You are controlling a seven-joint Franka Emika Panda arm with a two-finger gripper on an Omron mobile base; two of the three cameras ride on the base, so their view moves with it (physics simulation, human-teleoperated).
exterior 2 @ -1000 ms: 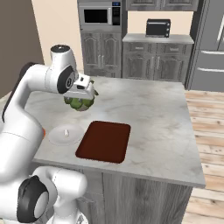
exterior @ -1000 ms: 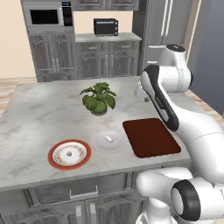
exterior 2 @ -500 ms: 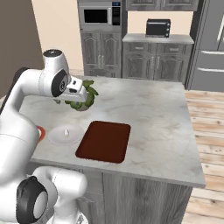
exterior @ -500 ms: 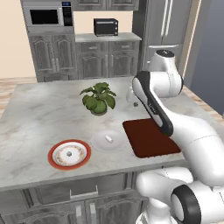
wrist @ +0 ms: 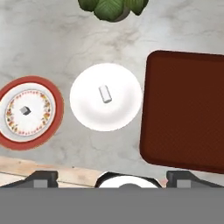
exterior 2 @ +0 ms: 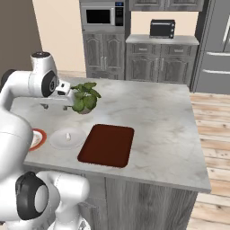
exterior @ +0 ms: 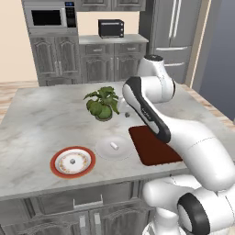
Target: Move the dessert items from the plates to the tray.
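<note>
Two plates sit side by side near the counter's front edge. On the plain white plate (wrist: pixel 106 118) (exterior: pixel 103 151) (exterior 2: pixel 58 140) lies a short white cylinder (wrist: pixel 105 94) (exterior: pixel 114 145) (exterior 2: pixel 68 136). The orange-rimmed plate (wrist: pixel 57 109) (exterior: pixel 57 165) (exterior 2: pixel 41 137) holds a small pale lump (wrist: pixel 25 110) (exterior: pixel 73 161). Right of the white plate lies the bare dark red-brown tray (wrist: pixel 183 111) (exterior: pixel 153 146) (exterior 2: pixel 108 144). My gripper (wrist: pixel 113 177) (exterior: pixel 125 112) (exterior 2: pixel 55 108) hangs open and holds nothing, high above the counter, over the white plate and beside the plant.
A potted green plant (exterior: pixel 103 104) (exterior 2: pixel 84 98) (wrist: pixel 113 8) stands just behind the plates, close to my hand. The grey marble counter (exterior: pixel 41 119) stretches wide to the left and back. Cabinets, a microwave and a toaster stand along the far wall.
The arm has swung left from above the tray's back edge to beside the plant, over the plates. The jaws have spread wide. Plates, dessert items and tray have not moved.
</note>
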